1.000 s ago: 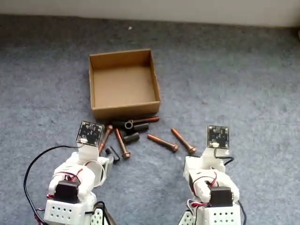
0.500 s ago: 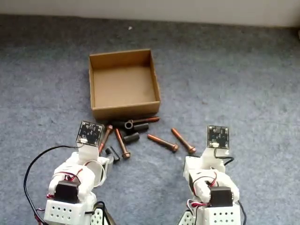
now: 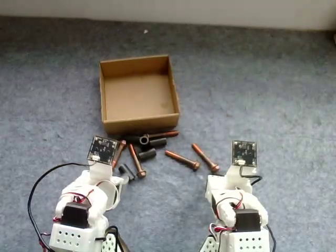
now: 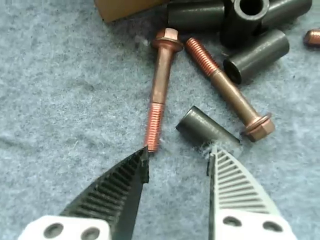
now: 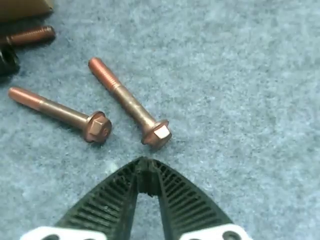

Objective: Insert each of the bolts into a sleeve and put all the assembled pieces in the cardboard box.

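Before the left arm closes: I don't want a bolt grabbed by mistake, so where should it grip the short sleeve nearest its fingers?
Grip the short dark sleeve across mid-barrel, coming down from above. It lies flat on the carpet, round sides exposed, one end near the head of a copper bolt. The open left gripper probably must shift sideways: one fingertip sits at the sleeve.

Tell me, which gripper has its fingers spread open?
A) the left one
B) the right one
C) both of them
A: the left gripper has a wide gap between its fingertips, just short of a bolt and a sleeve, while the right gripper has its tips touching.
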